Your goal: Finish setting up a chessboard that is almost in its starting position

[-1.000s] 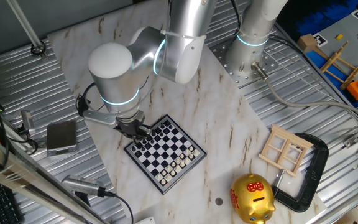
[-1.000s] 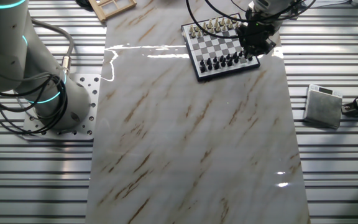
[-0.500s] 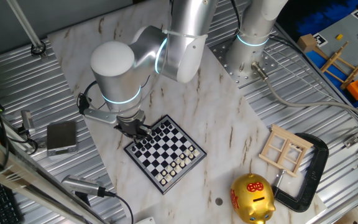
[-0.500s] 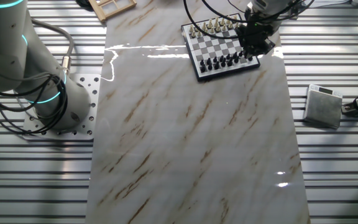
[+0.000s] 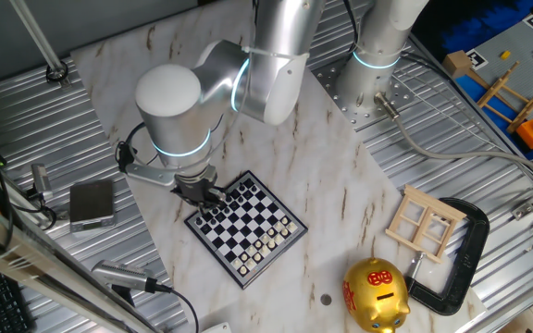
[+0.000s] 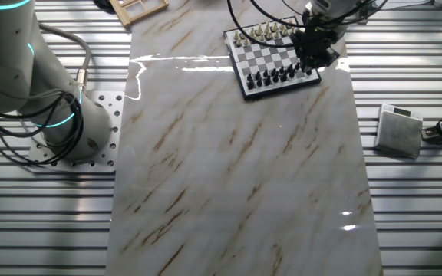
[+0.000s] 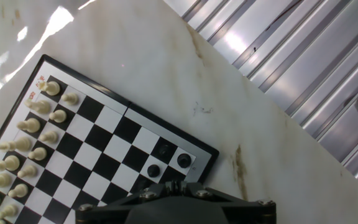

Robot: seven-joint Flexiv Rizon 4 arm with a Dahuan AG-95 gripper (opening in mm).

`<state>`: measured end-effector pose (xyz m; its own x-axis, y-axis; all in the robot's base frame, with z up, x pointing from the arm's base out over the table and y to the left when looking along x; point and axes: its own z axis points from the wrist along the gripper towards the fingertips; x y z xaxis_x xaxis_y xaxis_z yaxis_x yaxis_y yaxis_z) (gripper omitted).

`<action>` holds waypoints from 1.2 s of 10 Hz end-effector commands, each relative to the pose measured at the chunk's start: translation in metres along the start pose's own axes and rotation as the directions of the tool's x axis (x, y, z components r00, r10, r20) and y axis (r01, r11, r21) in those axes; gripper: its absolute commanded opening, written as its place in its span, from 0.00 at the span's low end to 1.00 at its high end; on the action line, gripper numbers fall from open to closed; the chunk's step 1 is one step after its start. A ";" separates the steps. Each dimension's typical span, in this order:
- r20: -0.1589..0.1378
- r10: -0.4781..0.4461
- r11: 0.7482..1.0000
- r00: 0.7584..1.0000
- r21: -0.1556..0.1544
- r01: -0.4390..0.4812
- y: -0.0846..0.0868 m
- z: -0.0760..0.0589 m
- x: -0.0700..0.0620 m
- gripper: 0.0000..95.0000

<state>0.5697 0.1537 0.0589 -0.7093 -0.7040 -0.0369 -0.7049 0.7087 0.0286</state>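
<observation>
Where black pieces stand — jaws low | chessboard [image 5: 248,228] corner

The arm [image 5: 248,74] is built of smooth silver-grey tubes with rounded white joint caps, and thin glowing cyan rings mark the seams between segments. Its base [image 6: 90,130] sits on a straight-edged grey plate dotted with bolt holes. Black cables [image 5: 132,148] loop around the wrist, and others trail beside the base. The gripper [image 5: 202,192] is black and angular. In the hand view its dark housing [image 7: 173,202] shows small silver screws along the edge.
</observation>
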 end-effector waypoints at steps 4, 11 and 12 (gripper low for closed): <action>0.004 0.000 1.000 1.000 0.005 0.000 -0.001 0.005 -0.001 0.00; 0.000 -0.003 1.000 1.000 0.014 0.003 -0.001 0.012 -0.005 0.00; 0.000 -0.004 1.000 1.000 0.014 0.004 -0.001 0.013 -0.004 0.00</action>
<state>0.5733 0.1575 0.0452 -0.7071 -0.7062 -0.0365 -0.7070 0.7070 0.0157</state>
